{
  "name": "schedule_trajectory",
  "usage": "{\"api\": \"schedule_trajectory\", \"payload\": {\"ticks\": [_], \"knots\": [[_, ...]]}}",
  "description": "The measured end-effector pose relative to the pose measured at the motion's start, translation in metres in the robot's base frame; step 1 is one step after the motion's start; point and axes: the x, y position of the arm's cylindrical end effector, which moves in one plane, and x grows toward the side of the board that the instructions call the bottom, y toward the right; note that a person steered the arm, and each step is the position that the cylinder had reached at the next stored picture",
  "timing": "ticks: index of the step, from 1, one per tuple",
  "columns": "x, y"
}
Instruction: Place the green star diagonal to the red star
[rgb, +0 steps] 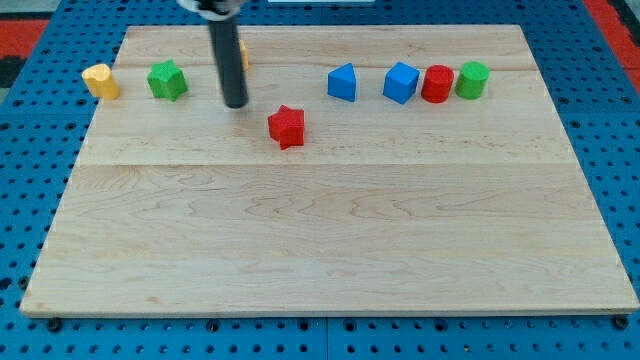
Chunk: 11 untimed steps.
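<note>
The green star (167, 80) lies near the view's top left on the wooden board (320, 230). The red star (286, 126) lies right of it and a little lower. My tip (236, 104) stands on the board between the two stars, left of and slightly above the red star, right of and below the green star, touching neither. The rod rises from the tip to the view's top edge and hides most of a yellow block (245, 55) behind it.
A yellow block (101, 80) lies left of the green star. A row at the top right holds a blue block (342, 83), a blue cube (400, 82), a red cylinder (437, 84) and a green cylinder (472, 80).
</note>
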Motion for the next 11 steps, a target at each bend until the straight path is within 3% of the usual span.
{"api": "schedule_trajectory", "payload": {"ticks": [1,2,4,6,7,8,9,11], "knots": [[0.046,-0.041],[0.029,-0.09],[-0.022,-0.113],[-0.065,-0.109],[-0.059,-0.079],[0.012,-0.005],[0.05,0.038],[0.103,0.047]]}}
